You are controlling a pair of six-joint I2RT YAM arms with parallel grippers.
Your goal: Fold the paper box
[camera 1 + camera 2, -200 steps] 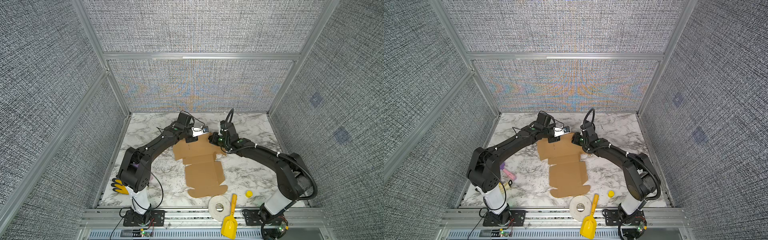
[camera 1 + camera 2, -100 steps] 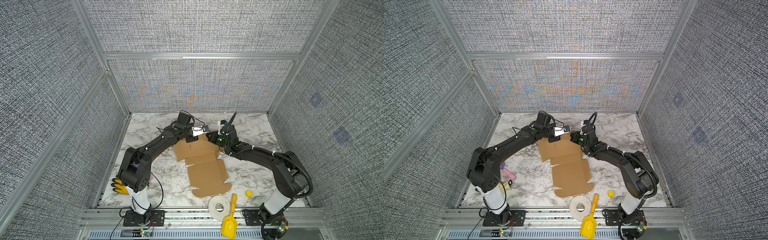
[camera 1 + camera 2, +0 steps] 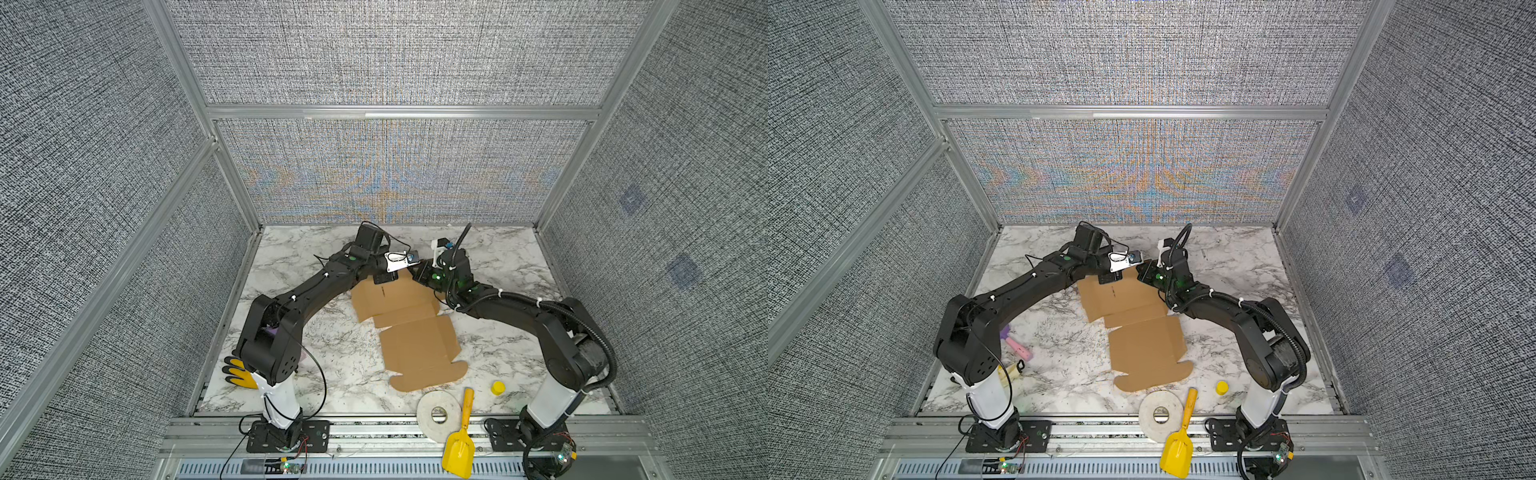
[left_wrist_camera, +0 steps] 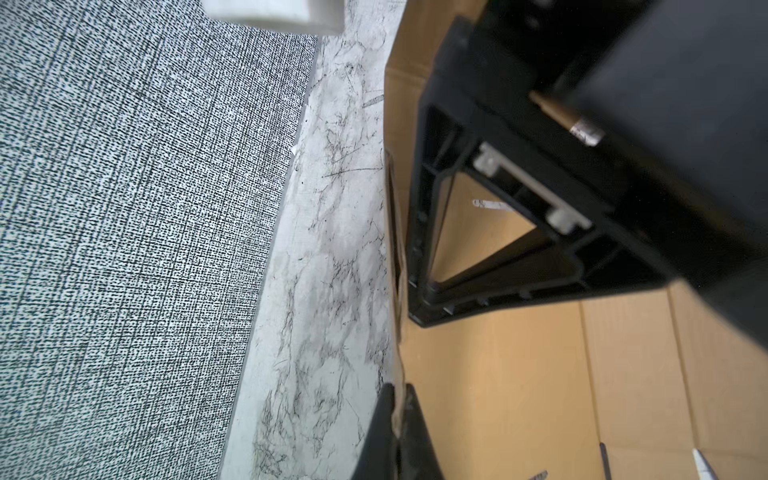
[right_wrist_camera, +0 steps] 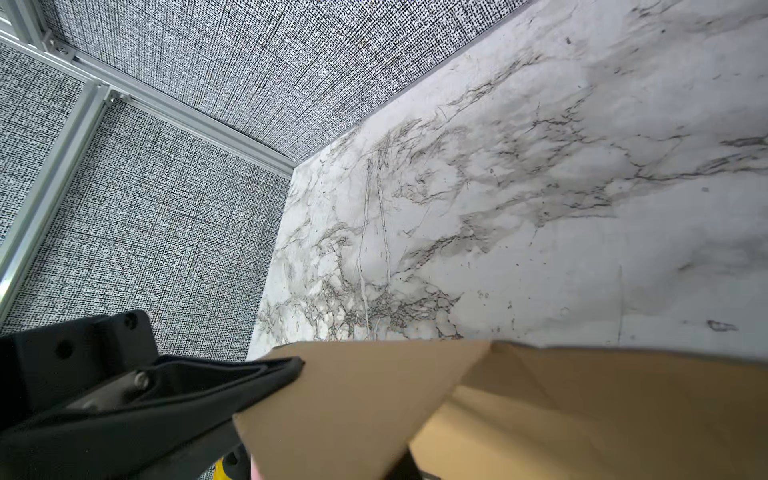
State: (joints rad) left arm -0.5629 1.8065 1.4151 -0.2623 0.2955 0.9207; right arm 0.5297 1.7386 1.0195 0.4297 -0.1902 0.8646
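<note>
Cardboard lies mostly flat: the paper box is spread unfolded in the middle of the marble table, with only its far edge raised. The left gripper has its jaws pressed together on that edge, the cardboard nipped between the tips. The right gripper, just beside it, is likewise clamped on the same edge, where a corner flap bends upward and hides most of its tips in the right wrist view.

No text, label, brand mark or number can be read in any view; the paper box shows only plain brown cardboard.
</note>
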